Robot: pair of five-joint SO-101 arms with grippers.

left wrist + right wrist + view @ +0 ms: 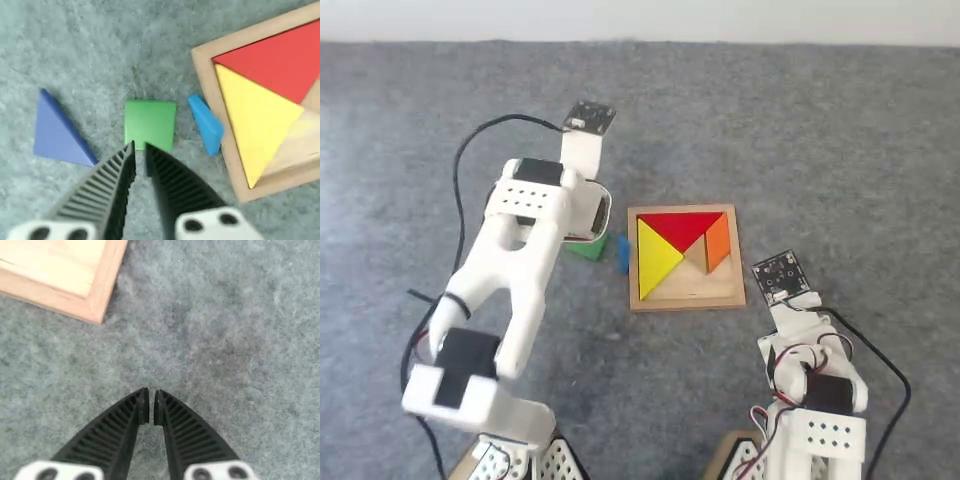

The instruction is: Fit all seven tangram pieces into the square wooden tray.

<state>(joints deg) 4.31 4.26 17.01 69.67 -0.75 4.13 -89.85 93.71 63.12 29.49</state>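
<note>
The square wooden tray [685, 299] lies mid-table and holds a red triangle [678, 228], a yellow triangle [655, 257] and an orange piece [718, 243]. Just outside the tray's left wall lie a green square [150, 124], a small blue piece [206, 124] and a larger blue triangle [56, 133]. My left gripper [139, 146] hovers over the green square's near edge, shut, holding nothing. My right gripper [151, 398] is shut over bare carpet beside the tray's corner [95, 310].
Grey carpet [840, 150] covers the whole table. The left arm [510, 290] stretches across the left side and hides part of the loose pieces in the high view. The right arm [805, 380] sits low at the front right.
</note>
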